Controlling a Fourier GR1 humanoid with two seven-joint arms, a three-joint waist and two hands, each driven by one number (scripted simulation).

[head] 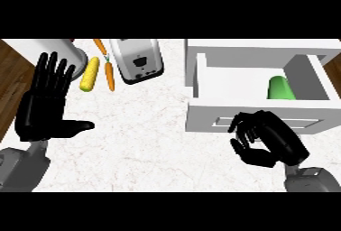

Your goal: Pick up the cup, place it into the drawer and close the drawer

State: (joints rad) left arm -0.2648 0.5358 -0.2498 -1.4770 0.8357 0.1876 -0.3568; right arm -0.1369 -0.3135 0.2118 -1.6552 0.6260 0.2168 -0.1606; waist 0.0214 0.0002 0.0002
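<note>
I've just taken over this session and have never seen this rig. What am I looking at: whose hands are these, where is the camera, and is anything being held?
There is one picture, taken from the robot's head, looking steeply down at a white counter. The two black hands on grey forearms are the robot's own.

The left hand rests open at the view's left, fingers up, holding nothing. The right hand has its fingers curled just in front of the front panel of the open white drawer. Nothing shows in its grasp.

The green cup already lies inside the drawer, which is not yet closed.

On the counter at the upper left lie a corn cob, a carrot, a toaster and a pale cylinder.
</note>
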